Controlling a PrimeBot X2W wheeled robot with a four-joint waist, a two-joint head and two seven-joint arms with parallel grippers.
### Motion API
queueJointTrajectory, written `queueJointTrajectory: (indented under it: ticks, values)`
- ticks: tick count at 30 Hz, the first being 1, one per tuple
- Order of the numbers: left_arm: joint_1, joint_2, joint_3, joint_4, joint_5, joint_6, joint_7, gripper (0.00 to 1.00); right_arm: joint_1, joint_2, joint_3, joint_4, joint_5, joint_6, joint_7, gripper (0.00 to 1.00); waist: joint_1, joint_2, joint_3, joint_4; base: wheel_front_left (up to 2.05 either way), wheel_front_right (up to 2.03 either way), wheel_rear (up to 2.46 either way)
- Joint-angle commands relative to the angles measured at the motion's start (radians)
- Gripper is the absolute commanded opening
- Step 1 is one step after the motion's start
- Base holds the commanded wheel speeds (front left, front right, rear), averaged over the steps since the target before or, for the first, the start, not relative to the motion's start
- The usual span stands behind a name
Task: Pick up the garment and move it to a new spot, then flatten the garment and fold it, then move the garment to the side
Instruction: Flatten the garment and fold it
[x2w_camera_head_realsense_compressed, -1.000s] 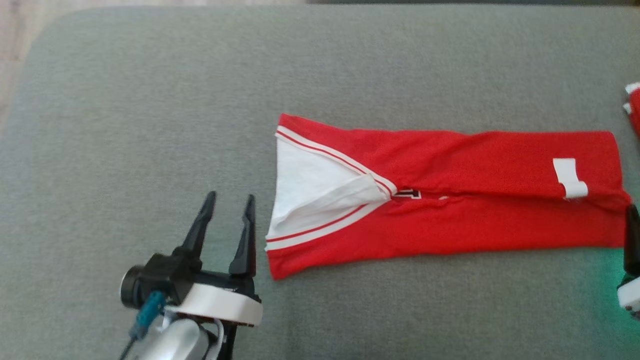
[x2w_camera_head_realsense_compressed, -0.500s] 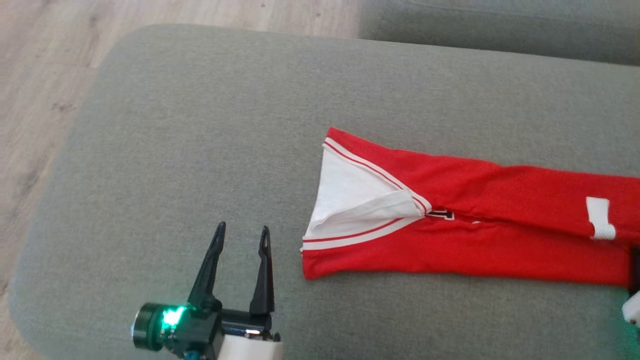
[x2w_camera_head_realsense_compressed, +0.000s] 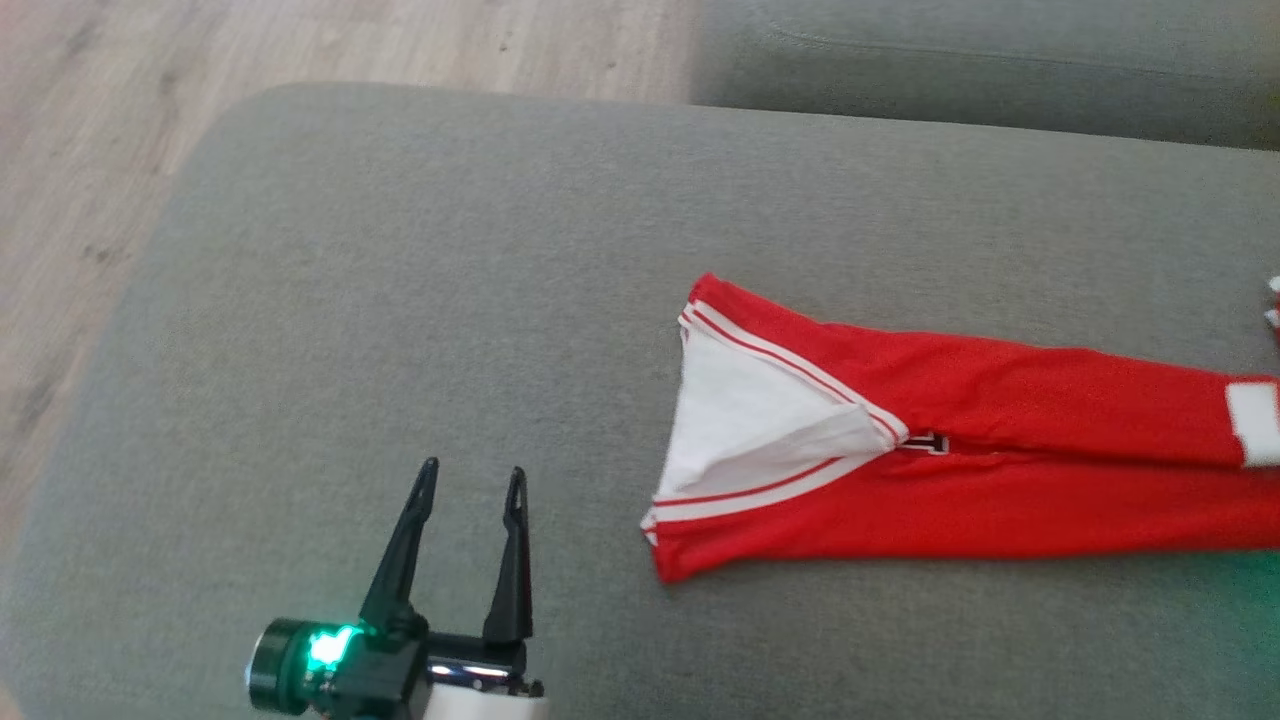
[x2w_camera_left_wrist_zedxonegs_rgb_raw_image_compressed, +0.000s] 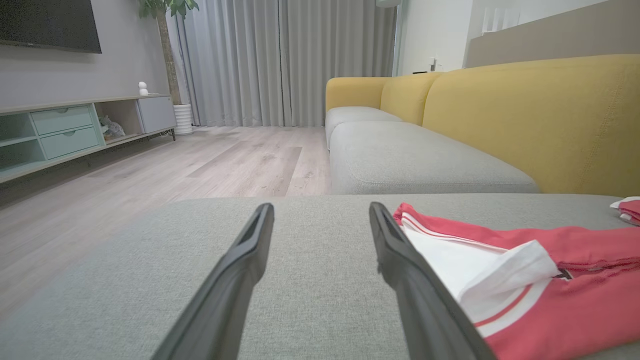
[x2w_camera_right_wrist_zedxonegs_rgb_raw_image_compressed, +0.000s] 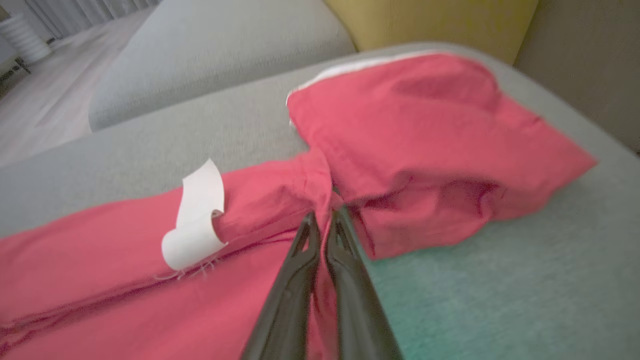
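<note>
Folding underway: right gripper (x2w_camera_right_wrist_zedxonegs_rgb_raw_image_compressed: 323, 220) is pinching garment (x2w_camera_right_wrist_zedxonegs_rgb_raw_image_compressed: 400, 125) end, probably hem (blurry); left gripper (x2w_camera_head_realsense_compressed: 473, 468) is hanging wide open, empty. Next: carry end toward collar (x2w_camera_head_realsense_compressed: 785, 362).

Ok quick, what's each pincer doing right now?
Left pincer: open, holding nothing.
Right pincer: shut on the red garment.

Matt red cloth garment (x2w_camera_head_realsense_compressed: 1000, 510) lies on coarse grey woven cushion (x2w_camera_head_realsense_compressed: 400, 300).
</note>
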Motion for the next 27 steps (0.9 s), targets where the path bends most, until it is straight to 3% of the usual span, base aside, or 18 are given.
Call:
queueJointTrajectory:
  ticks: [1, 7, 11, 15, 21, 27]
  values:
    - [-0.018, -0.012, 0.047, -0.025, 0.013, -0.007, -0.009, 1.0, 0.0, -0.065, 0.002, -0.06, 0.013, -0.001, -0.018, 0.0, -0.0001, -0.0001, -0.011, -0.019, 0.0, 0.0, 0.0]
    - [-0.004, -0.022, 0.07, -0.016, 0.028, -0.035, -0.009, 1.0, 0.001, -0.039, 0.06, -0.312, 0.039, -0.001, 0.009, 0.0, -0.0001, -0.0001, -0.029, -0.053, 0.0, 0.0, 0.0]
    - [-0.003, -0.029, 0.074, -0.006, 0.035, -0.054, -0.009, 1.0, -0.001, 0.024, 0.144, -0.515, 0.024, -0.001, 0.052, 0.0, -0.0001, -0.0001, -0.032, -0.058, 0.0, 0.0, 0.0]
    - [-0.012, -0.035, 0.074, 0.006, 0.041, -0.073, -0.009, 1.0, -0.021, 0.104, 0.254, -0.64, 0.005, -0.001, 0.088, 0.0, -0.0001, -0.0001, -0.029, -0.044, 0.0, 0.0, 0.0]
    - [-0.02, -0.044, 0.075, 0.019, 0.046, -0.089, -0.009, 1.0, -0.053, 0.218, 0.435, -0.67, -0.005, -0.001, 0.107, 0.0, -0.0001, -0.0001, -0.024, 0.0, 0.0, 0.0, 0.0]
    - [-0.029, -0.052, 0.065, 0.027, 0.039, -0.099, -0.009, 1.0, -0.078, 0.292, 0.586, -0.55, -0.02, -0.001, 0.087, 0.0, -0.0001, -0.0001, -0.011, 0.056, 0.0, 0.0, 0.0]
